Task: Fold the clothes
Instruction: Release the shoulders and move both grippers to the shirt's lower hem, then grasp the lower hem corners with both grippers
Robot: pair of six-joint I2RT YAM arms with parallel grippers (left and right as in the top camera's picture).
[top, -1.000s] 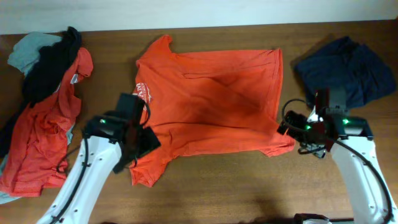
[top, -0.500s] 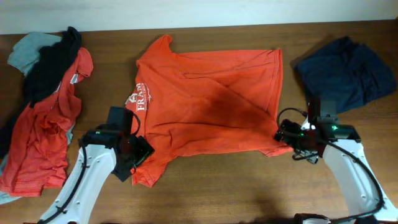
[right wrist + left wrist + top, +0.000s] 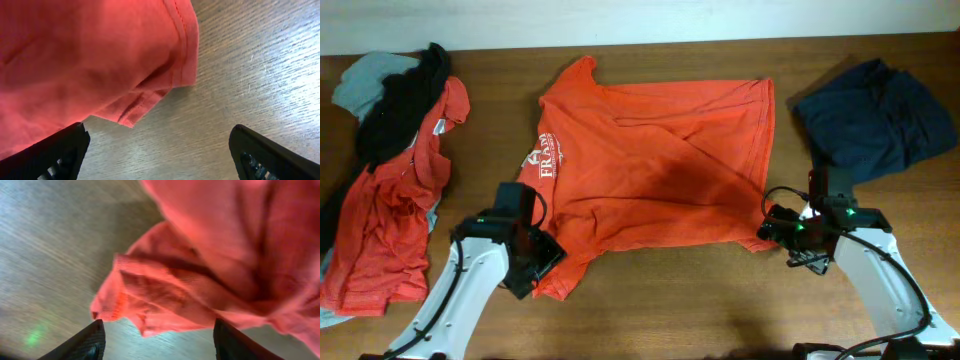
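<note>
The orange-red T-shirt [image 3: 650, 170] lies spread flat mid-table, with white lettering [image 3: 545, 160] near its left sleeve. My left gripper [image 3: 542, 264] is open and empty at the shirt's front-left sleeve. In the left wrist view the crumpled sleeve [image 3: 150, 295] lies just ahead of the open gripper [image 3: 157, 345]. My right gripper [image 3: 772, 228] is open and empty at the shirt's front-right corner. In the right wrist view that hemmed corner [image 3: 150, 95] lies just ahead of the open gripper [image 3: 160, 160], over bare wood.
A pile of clothes lies at the far left: orange-red [image 3: 380, 230], black [image 3: 400, 100] and grey-teal [image 3: 365, 80]. A navy garment [image 3: 875, 115] lies at the back right. The wooden table [image 3: 670, 300] shows bare in front of the shirt.
Both grippers have moved toward the front edge. The left one moved straight down to the sleeve tip; the right one shifted down and slightly left to the corner.
</note>
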